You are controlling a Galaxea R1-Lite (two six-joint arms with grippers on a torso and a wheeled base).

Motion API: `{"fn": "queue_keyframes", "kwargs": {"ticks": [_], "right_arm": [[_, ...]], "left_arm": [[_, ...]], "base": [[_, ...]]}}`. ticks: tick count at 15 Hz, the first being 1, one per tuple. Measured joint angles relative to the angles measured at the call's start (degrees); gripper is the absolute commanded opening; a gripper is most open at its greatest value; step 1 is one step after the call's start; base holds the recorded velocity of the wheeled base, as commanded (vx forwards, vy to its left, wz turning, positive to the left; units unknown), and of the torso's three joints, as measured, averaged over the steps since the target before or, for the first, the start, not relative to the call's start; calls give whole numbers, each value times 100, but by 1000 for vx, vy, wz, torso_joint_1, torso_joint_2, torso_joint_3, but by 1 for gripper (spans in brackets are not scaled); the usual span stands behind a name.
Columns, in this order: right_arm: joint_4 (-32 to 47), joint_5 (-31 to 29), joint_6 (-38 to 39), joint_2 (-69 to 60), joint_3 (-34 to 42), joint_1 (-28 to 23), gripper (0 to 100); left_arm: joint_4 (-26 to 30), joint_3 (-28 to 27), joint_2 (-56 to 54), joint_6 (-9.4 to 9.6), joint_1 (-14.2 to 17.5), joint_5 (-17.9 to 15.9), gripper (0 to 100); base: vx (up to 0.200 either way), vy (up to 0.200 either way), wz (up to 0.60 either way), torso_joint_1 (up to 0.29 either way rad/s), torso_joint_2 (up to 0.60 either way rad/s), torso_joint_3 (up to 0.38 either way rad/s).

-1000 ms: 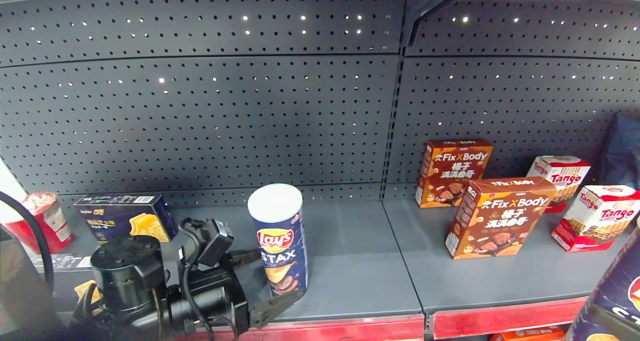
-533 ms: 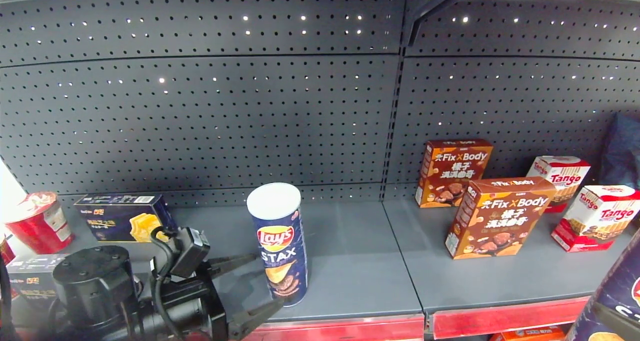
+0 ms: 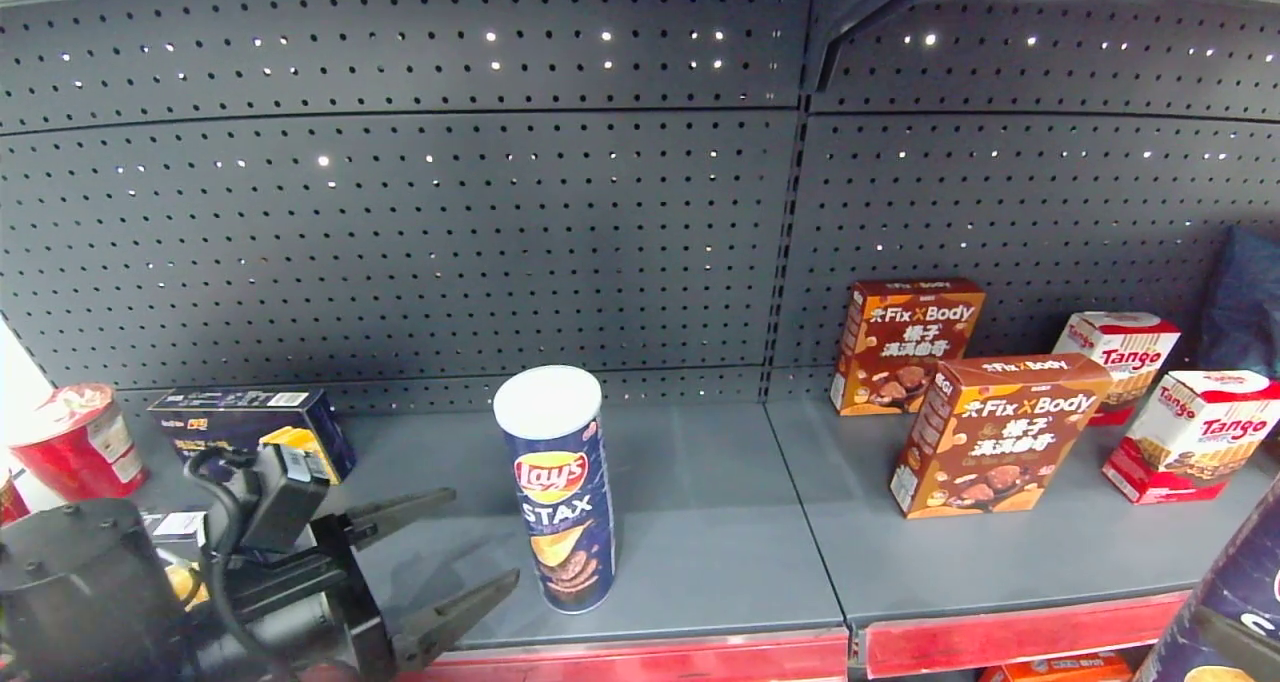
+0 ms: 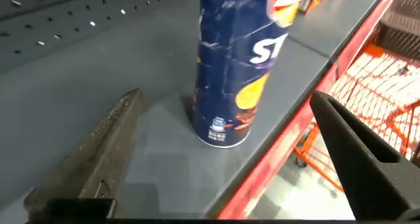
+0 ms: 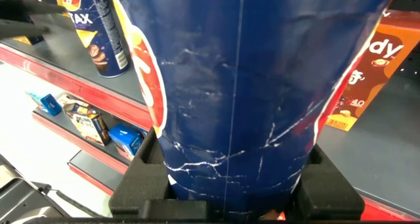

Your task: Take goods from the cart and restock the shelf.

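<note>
A dark blue chip can (image 3: 555,487) with a white lid stands upright near the front edge of the grey shelf (image 3: 700,522). My left gripper (image 3: 483,539) is open just left of it, with its fingers clear of the can. The left wrist view has that can (image 4: 233,73) beyond the spread fingertips (image 4: 131,109) of the left gripper (image 4: 226,99). My right gripper (image 5: 230,188) is shut on a second dark blue chip can (image 5: 230,79), which also shows at the head view's lower right corner (image 3: 1235,602). The standing can (image 5: 98,27) appears far off in the right wrist view.
Two brown boxes (image 3: 985,432) and two red-and-white boxes (image 3: 1190,432) stand on the shelf's right half. A dark blue box (image 3: 245,427) and a red cup (image 3: 80,442) sit at the left. The red shelf lip (image 3: 1000,637) runs along the front. A red wire cart (image 4: 387,119) stands below.
My left gripper, whose open fingers flanked the standing can a second ago, has drawn back to the left and clear of it. The can stays upright in place.
</note>
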Motion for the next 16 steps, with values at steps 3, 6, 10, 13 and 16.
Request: {"fn": "queue_keyframes", "kwargs": {"ticks": [3, 6, 10, 13, 16], "right_arm": [[0, -5, 0, -22, -6, 9, 0], [4, -33, 16, -66, -6, -6, 0], [2, -66, 71, -113, -9, -99, 0], [0, -68, 69, -166, 60, -249, 0], [0, -65, 69, -194, 79, -391, 0]], "left_arm": [[699, 57, -891, -83, 104, 4, 100], [1281, 68, -1815, -96, 160, 24, 100], [1936, 68, -3033, -102, 421, 83, 100], [2649, 63, -3990, -107, 579, 121, 100], [3786, 46, -5175, -107, 633, 534, 100]], "base": [[0, 0, 0, 0, 0, 0], [0, 0, 0, 0, 0, 0], [0, 0, 0, 0, 0, 0], [0, 0, 0, 0, 0, 0], [0, 0, 0, 0, 0, 0]]}}
